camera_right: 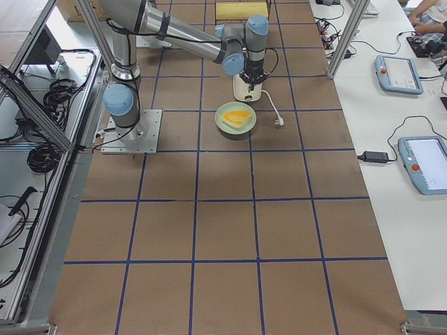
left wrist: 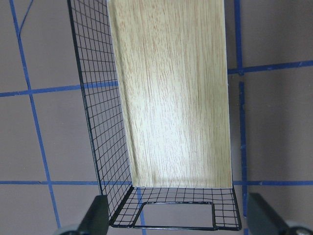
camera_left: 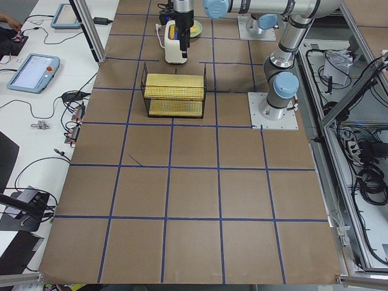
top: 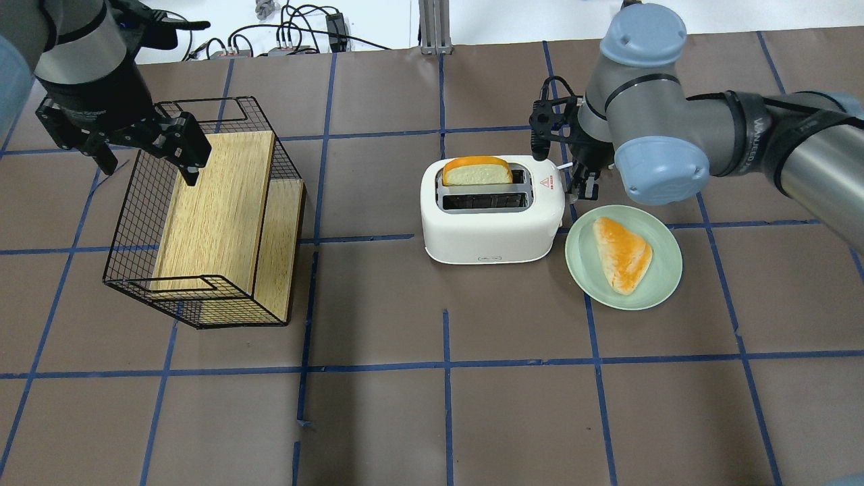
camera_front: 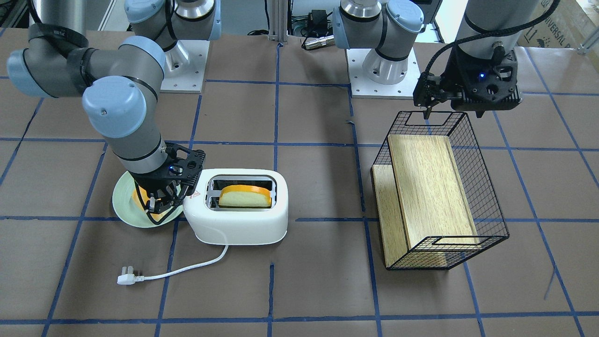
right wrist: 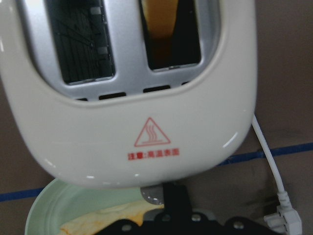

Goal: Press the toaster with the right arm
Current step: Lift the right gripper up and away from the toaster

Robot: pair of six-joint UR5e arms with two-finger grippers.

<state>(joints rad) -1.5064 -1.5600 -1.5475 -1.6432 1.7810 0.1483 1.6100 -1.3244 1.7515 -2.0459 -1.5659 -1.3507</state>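
Note:
The white two-slot toaster stands mid-table, also in the overhead view, with a bread slice sticking up out of one slot. My right gripper hangs at the toaster's end with the red triangle logo, also in the overhead view. Its fingers are together, pointing down. In the right wrist view the fingertips sit just below that end, beside a small grey metal part. My left gripper is open and empty above the wire basket.
A green plate with a bread slice lies right beside the toaster, partly under the right gripper. The toaster's white cord and plug lie on the table. The wire basket holds a wooden panel.

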